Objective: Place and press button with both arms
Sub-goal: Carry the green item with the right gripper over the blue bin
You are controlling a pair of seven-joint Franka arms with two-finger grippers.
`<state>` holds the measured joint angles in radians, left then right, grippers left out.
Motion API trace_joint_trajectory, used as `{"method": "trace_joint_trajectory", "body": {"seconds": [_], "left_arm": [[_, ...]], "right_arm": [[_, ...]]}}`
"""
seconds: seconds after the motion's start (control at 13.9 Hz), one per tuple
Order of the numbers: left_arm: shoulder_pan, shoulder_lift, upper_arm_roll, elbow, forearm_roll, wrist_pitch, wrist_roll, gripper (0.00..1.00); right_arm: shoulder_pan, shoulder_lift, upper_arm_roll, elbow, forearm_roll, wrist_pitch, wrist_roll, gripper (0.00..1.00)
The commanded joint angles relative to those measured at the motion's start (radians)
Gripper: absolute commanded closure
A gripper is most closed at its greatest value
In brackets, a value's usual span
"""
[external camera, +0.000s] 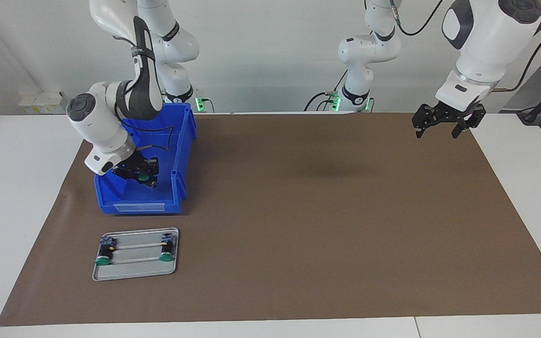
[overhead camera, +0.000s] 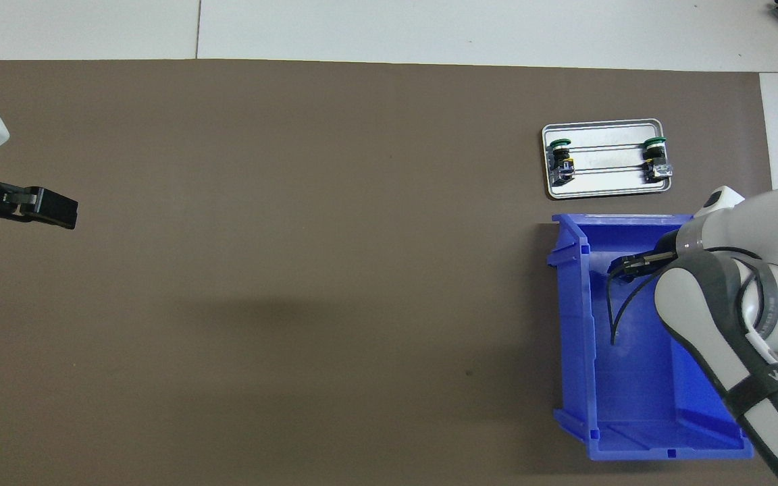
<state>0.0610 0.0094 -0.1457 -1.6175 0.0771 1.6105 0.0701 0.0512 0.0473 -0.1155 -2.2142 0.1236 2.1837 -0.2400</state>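
Note:
My right gripper [external camera: 146, 180] is down inside the blue bin [external camera: 139, 206], shut on a button [external camera: 143, 178] whose green cap shows between its fingers. In the overhead view the right gripper [overhead camera: 625, 265] reaches into the bin [overhead camera: 632, 405] and the held button is hidden. Two more green-capped buttons [external camera: 104, 256] [external camera: 166, 251] lie on a flat grey metal tray [external camera: 135, 270], also seen from overhead as buttons [overhead camera: 560, 156] [overhead camera: 656, 158] on the tray [overhead camera: 605, 191]. My left gripper [external camera: 437, 133] [overhead camera: 51, 209] hangs open and empty over the brown mat's edge at the left arm's end, waiting.
The bin and tray sit at the right arm's end of the table, the tray farther from the robots than the bin. A brown mat [external camera: 322, 225] covers most of the white table. A black cable [overhead camera: 615, 304] loops inside the bin.

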Motion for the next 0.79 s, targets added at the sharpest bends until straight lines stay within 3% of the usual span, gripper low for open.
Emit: {"method": "trace_joint_trajectory", "body": {"seconds": [0.0, 0.14, 0.22, 0.29, 0.36, 0.43, 0.72], "left_arm": [[0.003, -0.043, -0.008, -0.058, 0.013, 0.035, -0.012, 0.0], [0.005, -0.045, -0.008, -0.059, 0.006, 0.034, -0.012, 0.0], [0.007, -0.046, -0.008, -0.064, -0.006, 0.035, -0.012, 0.0], [0.008, -0.048, -0.005, -0.07, -0.026, 0.035, -0.01, 0.0], [0.008, -0.052, -0.002, -0.073, -0.043, 0.035, -0.01, 0.0], [0.008, -0.052, -0.003, -0.077, -0.046, 0.035, -0.01, 0.0], [0.007, -0.057, -0.002, -0.079, -0.045, 0.032, -0.006, 0.0]], "right_arm": [[-0.013, -0.058, 0.005, -0.096, 0.03, 0.054, -0.028, 1.0], [-0.016, -0.052, 0.005, -0.099, 0.03, 0.057, -0.03, 1.0], [-0.016, -0.05, 0.005, -0.104, 0.03, 0.056, -0.025, 0.84], [-0.016, -0.05, 0.005, -0.104, 0.03, 0.054, -0.022, 0.52], [-0.017, -0.047, 0.005, -0.098, 0.03, 0.053, -0.021, 0.07], [-0.016, -0.049, 0.005, -0.085, 0.03, 0.05, -0.021, 0.0], [-0.001, -0.06, 0.008, 0.049, 0.015, -0.016, 0.021, 0.0]]}}
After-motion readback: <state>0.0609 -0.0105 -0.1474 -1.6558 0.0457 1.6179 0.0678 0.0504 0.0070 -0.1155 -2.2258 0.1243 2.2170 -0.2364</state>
